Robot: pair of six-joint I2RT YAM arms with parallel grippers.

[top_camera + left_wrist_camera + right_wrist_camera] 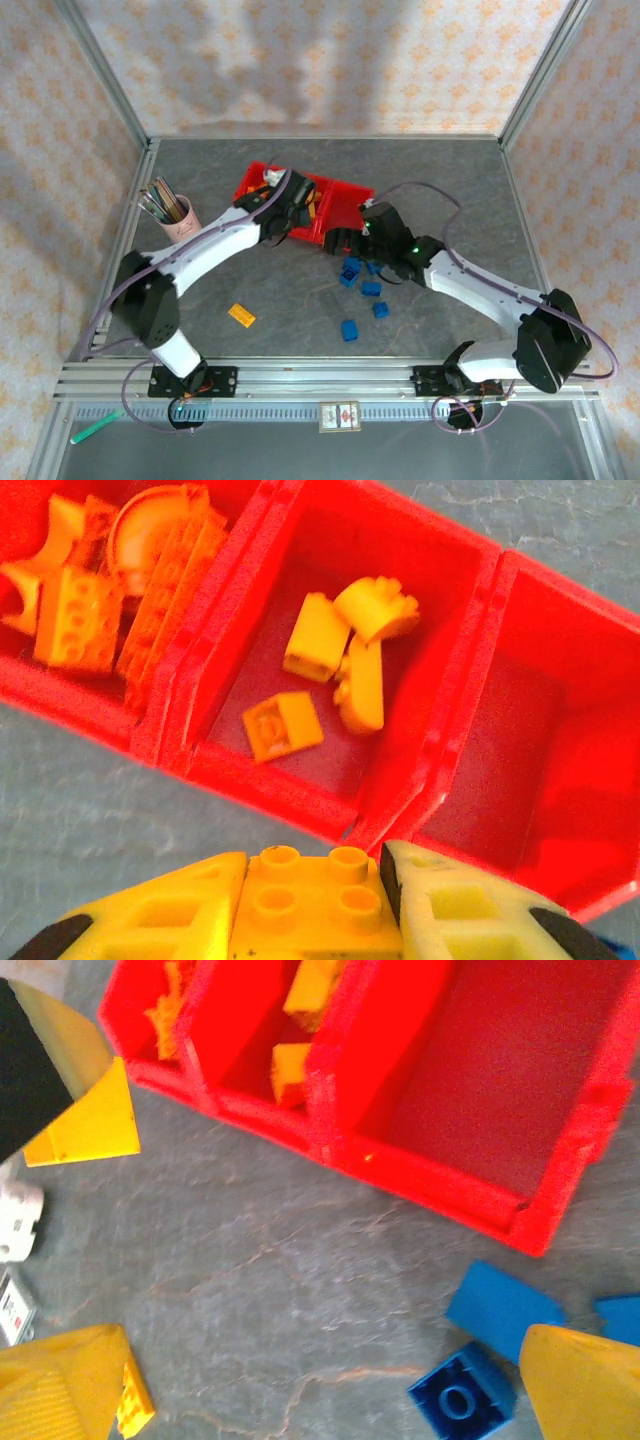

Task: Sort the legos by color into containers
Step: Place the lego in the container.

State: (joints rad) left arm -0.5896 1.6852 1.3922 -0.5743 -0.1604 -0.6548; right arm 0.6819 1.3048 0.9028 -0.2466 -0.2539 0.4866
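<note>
Left wrist view: yellow brick point(315, 905) clamped in left gripper point(312, 880), at near side of containers point(470, 680).
Delivery is judged in hand; the brick should be advanced over the middle bin point(400, 680), then released. Right gripper point(330, 1385) is spread open.

Tabletop point(300, 330) dark grey, veined pale like slate, matte, evenly lit from above, with a thin metal lip along its far and side edges. Three walls, back point(330, 60), left point(50, 150) and right point(590, 150), papered cream with a repeating peach floral motif; soft broad shadows lie across the back one, and slanted aluminium posts, left point(105, 75) and right point(542, 70), rise at the far corners. Near edge: ribbed aluminium rail point(330, 378) running full width, a lower grey ledge point(300, 450) below it.
</note>
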